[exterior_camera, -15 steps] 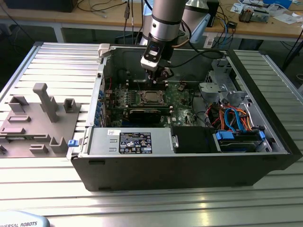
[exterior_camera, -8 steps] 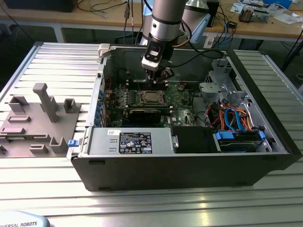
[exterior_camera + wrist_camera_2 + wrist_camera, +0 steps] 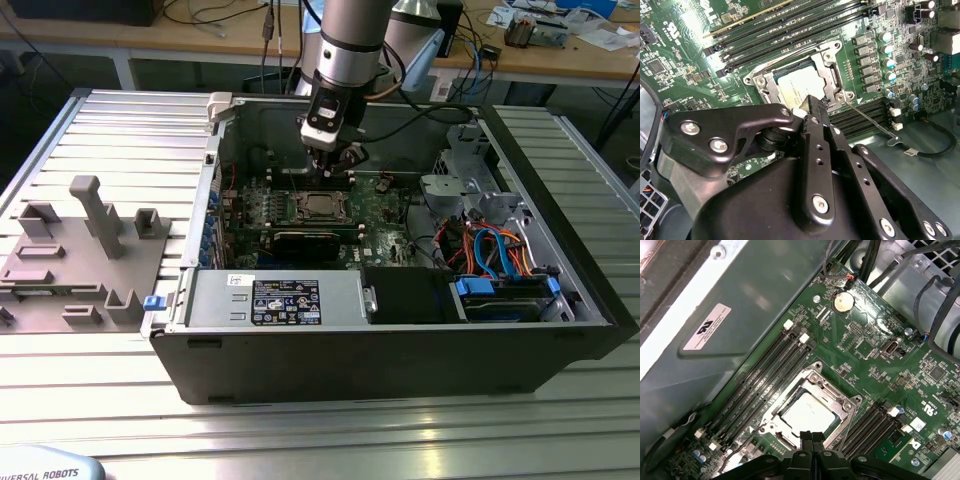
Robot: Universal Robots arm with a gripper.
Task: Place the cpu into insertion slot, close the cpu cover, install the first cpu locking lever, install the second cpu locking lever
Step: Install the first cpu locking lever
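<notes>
The cpu, a silver square chip, lies in the insertion slot on the green motherboard, so the slot's contacts are hidden. The silver cpu cover lies flat around the chip, which shows through its opening; both also appear as the cpu and cover in the first wrist view. A thin wire locking lever sticks out from one corner of the socket, unlatched. My gripper hovers just above the socket's edge, its black fingers pressed together with nothing between them. The exterior view shows the gripper above the cpu.
Long black memory slots flank the socket on both sides. A power supply and a drive bay with blue cables fill the case's near side. A coin battery sits on the board. A grey fixture tray stands at the exterior view's left.
</notes>
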